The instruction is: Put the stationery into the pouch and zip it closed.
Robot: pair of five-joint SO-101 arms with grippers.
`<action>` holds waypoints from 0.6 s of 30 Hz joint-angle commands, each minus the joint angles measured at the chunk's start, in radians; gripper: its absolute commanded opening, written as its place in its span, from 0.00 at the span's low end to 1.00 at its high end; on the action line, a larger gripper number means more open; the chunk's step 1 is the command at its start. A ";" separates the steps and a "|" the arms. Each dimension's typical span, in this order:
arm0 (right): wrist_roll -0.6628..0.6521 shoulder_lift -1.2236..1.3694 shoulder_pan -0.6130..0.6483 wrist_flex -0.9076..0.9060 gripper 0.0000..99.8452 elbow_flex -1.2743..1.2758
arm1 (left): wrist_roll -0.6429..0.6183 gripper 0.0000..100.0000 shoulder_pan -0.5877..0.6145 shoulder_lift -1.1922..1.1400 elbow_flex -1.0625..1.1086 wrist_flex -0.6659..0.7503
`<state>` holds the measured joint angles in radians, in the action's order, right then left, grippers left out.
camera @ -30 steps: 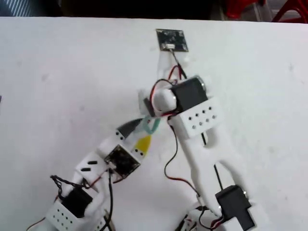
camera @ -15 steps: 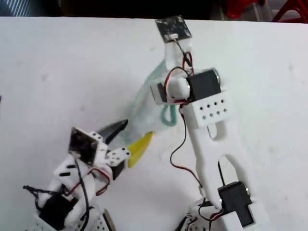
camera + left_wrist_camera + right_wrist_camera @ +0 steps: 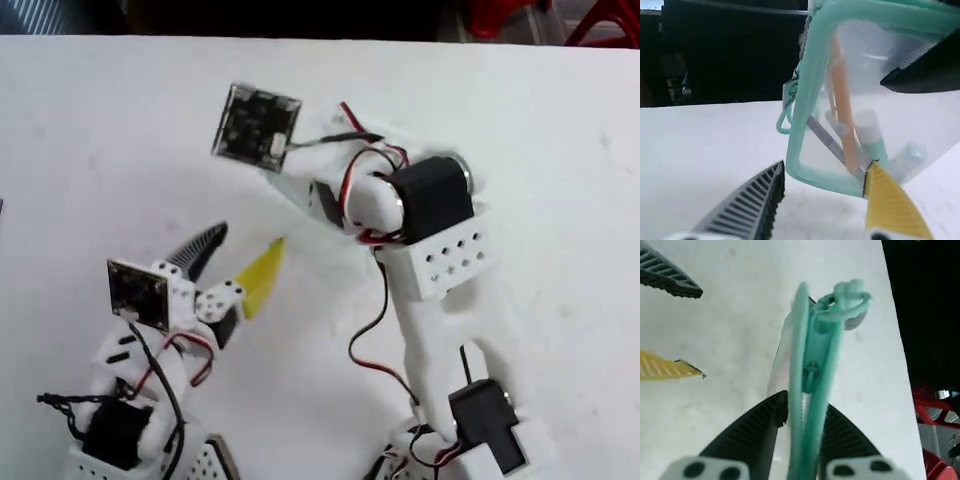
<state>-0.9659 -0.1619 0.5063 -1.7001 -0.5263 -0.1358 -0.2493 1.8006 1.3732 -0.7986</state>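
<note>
The right claw is clenched on the pouch, its two dark fingers pinching the teal zipper edge from either side. The pouch is held edge-up above the white desk, and the teal zipper pull sits at the end farthest from the claw.

From the left wrist view, the pouch is a clear mesh bag with teal trim, hanging tilted in front of the left claw. Stationery shows through its wall: an orange pencil leaning upright, a white tube with a teal band beside it, and a grey flat strip slanting down toward the lower corner. That corner hangs low over the desk, just behind the tip of the yellow finger, though I cannot tell whether it touches the surface. A teal loop dangles from the zipper end on the pouch's side.

The left claw is released, its dark finger and its yellow finger spread wide with nothing between them. In the high view it sits low on the desk, near the right arm, whose wrist angles toward it across the middle of the desk.
</note>
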 commanded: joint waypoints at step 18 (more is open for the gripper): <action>-0.443 -0.341 0.087 -0.021 0.02 0.328 | 0.091 0.27 -0.122 -0.005 0.034 0.041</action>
<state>-1.3955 -0.4350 0.5646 -1.7031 -0.1979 -0.1005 -0.2969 1.8036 1.3917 -0.7802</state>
